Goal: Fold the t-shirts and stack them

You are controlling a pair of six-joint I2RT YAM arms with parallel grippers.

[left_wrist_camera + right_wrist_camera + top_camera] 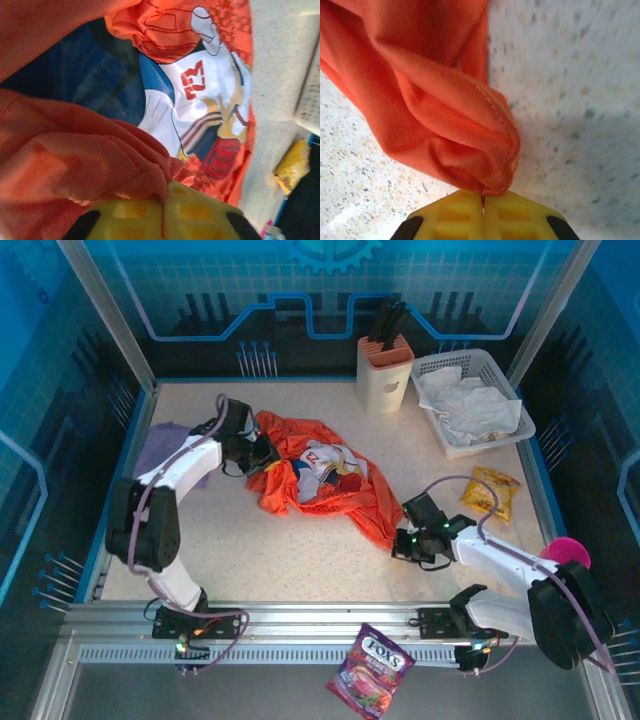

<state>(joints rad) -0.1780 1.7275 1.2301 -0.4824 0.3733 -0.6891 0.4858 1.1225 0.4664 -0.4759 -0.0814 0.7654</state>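
Observation:
The orange-red t-shirt (352, 498) lies crumpled mid-table with its white printed chest patch (325, 468) facing up. My left gripper (268, 453) is at the shirt's left edge; in the left wrist view the yellow jaws (164, 197) are pressed together on a fold of orange cloth (75, 165), beside the print (210, 100). My right gripper (400, 538) is at the shirt's near right corner. In the right wrist view it (483, 196) is shut on the stitched hem (435, 110), just above the table. The lavender t-shirt (165, 455) lies folded flat at the left edge, partly behind my left arm.
A beige knife block (385, 370) and a white basket (522, 424) of pale cloths stand at the back right. A yellow snack bag (490, 492) lies right of my right gripper, a pink object (568, 552) at the right edge, and a candy bag (370, 670) on the front rail.

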